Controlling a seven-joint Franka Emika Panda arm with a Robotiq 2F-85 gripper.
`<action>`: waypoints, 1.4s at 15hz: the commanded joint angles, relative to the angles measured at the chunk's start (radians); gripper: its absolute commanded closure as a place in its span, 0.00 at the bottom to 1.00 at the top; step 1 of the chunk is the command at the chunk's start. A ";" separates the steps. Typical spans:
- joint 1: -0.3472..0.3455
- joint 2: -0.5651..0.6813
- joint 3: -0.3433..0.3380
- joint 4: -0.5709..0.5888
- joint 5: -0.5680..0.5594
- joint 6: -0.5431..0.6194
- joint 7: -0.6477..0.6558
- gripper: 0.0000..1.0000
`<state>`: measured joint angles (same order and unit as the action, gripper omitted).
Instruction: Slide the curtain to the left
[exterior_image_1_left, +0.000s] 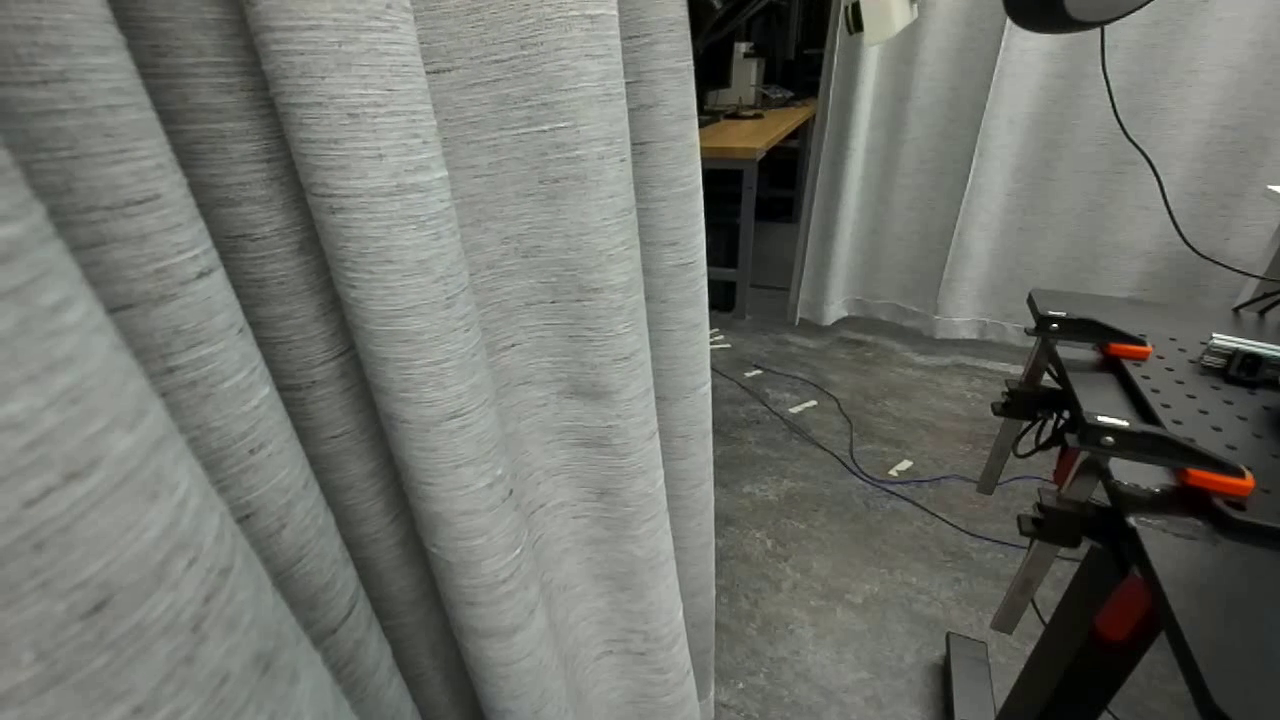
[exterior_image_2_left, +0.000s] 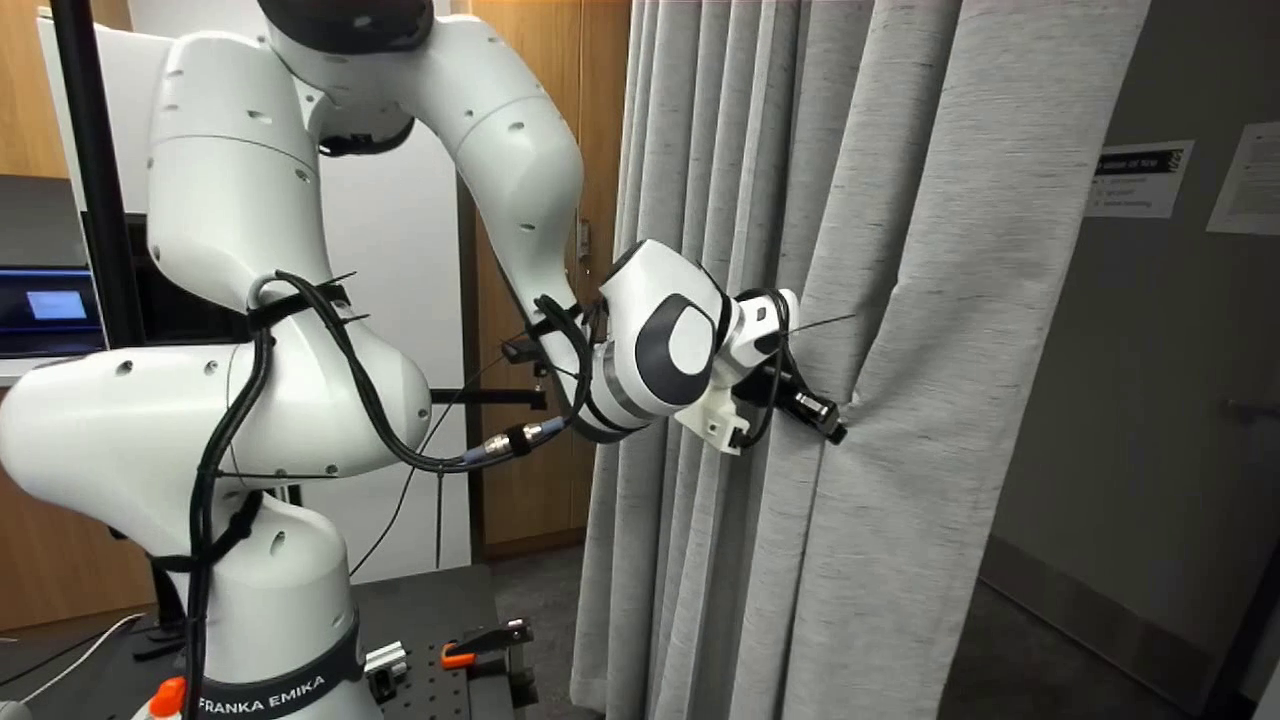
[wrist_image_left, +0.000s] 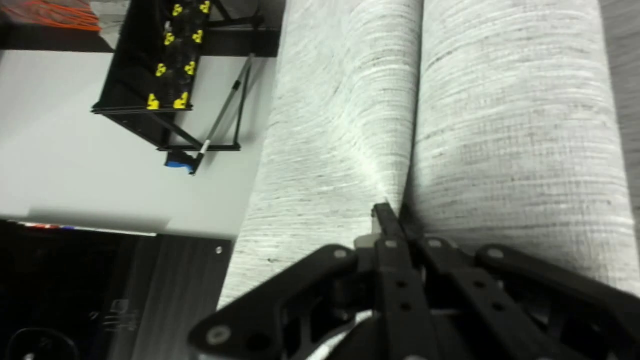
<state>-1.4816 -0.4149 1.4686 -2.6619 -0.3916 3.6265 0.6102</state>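
In an exterior view, the light grey woven fabric curtain (exterior_image_2_left: 900, 530) hangs folded at three o'clock from the white jointed robot arm (exterior_image_2_left: 300, 410). The black two-fingered end effector (exterior_image_2_left: 836, 425) pinches it near a free edge, presumably so that edge leads the slide.

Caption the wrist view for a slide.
Gripper shut on a pinched fold of the light grey curtain, a white surface visible beyond its edge at image left.
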 joint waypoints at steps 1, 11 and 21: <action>0.271 0.171 -0.180 0.016 -0.108 -0.066 0.040 1.00; 0.730 0.368 -0.507 0.111 -0.608 0.043 0.443 1.00; 0.906 0.400 -0.749 0.258 -1.110 0.484 0.835 1.00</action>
<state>-0.7757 -0.0632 0.9159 -2.4749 -1.4205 4.0106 1.3806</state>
